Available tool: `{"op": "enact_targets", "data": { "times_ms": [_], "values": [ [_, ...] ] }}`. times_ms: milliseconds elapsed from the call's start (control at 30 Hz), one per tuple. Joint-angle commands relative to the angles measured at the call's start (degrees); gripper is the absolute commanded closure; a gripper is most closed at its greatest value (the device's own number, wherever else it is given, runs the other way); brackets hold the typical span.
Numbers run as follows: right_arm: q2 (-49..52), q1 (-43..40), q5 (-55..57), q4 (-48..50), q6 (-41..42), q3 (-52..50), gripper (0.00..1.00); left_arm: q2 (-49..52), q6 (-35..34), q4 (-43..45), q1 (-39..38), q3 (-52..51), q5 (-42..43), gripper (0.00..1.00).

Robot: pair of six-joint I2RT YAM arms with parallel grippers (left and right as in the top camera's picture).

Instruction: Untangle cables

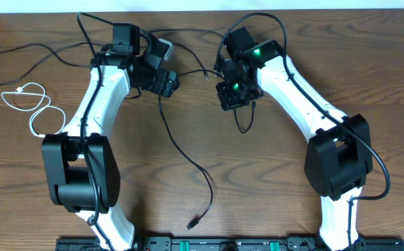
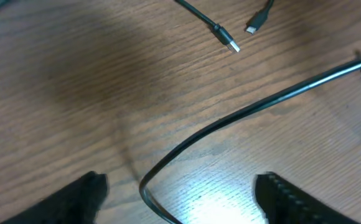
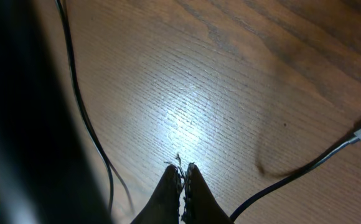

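Three cables show overhead: the white cable (image 1: pixel 22 90) far left, one black cable (image 1: pixel 31 47) beyond it, the long black cable (image 1: pixel 181 151) mid-worktop (image 1: pixel 272 202).

Left wrist: your left gripper (image 2: pixel 180 199) has its jaws wide, and a black bend lies loose between them.

Right wrist: your right gripper (image 3: pixel 182 180) has its jaws pressed together, apparently empty.

Close off-centre and the bend may slip out.

a brown wooden table (image 1: pixel 258 181) filled nearly every view, its grain running in long streaks from side to side. along the upper edge of the overhead frame a pale strip (image 1: pixel 327 5) lay beyond the table's far edge. a dark rail with green parts (image 1: pixel 209 245) ran along the lower edge. a bright patch of reflected light (image 3: pixel 180 118) sat mid-frame on the wood in the right wrist view.
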Motion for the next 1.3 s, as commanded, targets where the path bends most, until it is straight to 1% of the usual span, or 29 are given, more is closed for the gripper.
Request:
{"op": "enact_targets", "data": {
  "times_ms": [0,200,367,467,600,700,767,833,867,1000,1033,1067,1167,1200,1233,1267],
  "values": [
    [-0.6,0.1,-0.6,0.2,0.1,0.0,0.99,0.5,0.6,0.0,0.2,-0.2,0.1,0.26],
    [-0.6,0.1,-4.9,1.3,0.7,0.0,0.99,3.7,0.6,0.1,0.2,-0.2,0.1,0.26],
    [-0.6,0.1,-4.8,1.1,0.7,0.0,0.99,5.3,0.6,0.3,0.2,-0.2,0.2,0.25],
    [-0.6,0.1,-4.8,1.2,0.7,0.0,0.99,5.4,0.6,0.3,0.2,-0.2,0.2,0.27],
    [-0.6,0.1,-4.8,1.2,0.7,0.0,0.99,5.4,0.6,0.5,0.2,-0.2,0.2,0.41],
    [-0.6,0.1,-4.9,0.9,0.7,0.0,0.99,5.4,0.6,0.8,0.2,-0.2,0.2,0.44],
    [-0.6,0.1,-4.9,0.8,0.7,0.0,0.99,5.4,0.6,0.9,0.2,-0.2,0.1,0.48],
    [-0.6,0.1,-4.9,0.6,0.7,0.0,0.99,5.4,0.6,1.3,0.2,-0.2,0.2,0.50],
    [-0.6,0.1,-4.9,0.5,0.7,0.0,0.99,5.4,0.6,1.4,0.2,-0.2,0.2,0.53],
    [-0.6,0.1,-4.8,0.0,0.7,0.0,0.99,5.4,0.6,1.6,0.2,-0.2,0.2,0.54],
    [-0.6,0.1,-4.8,-0.1,0.7,0.0,0.99,5.4,0.5,1.6,0.2,-0.2,0.1,0.56],
    [-0.6,0.1,-4.9,-0.4,0.7,0.0,0.99,5.4,0.6,1.6,0.2,-0.2,0.1,0.66],
    [-0.6,0.1,-4.8,-0.6,0.7,0.0,0.99,5.4,0.5,1.5,0.2,-0.2,0.1,0.79],
    [-0.6,0.1,-4.8,-0.6,0.7,0.0,0.99,5.3,0.5,1.5,0.2,-0.2,0.1,0.81],
    [-0.6,0.1,-4.8,-0.7,0.7,0.0,0.99,5.3,0.5,1.3,0.2,-0.2,0.1,0.88],
    [-0.6,0.1,-4.8,-0.7,0.7,0.0,0.99,5.3,0.5,1.1,0.2,-0.2,0.1,0.92]
  ]
}}
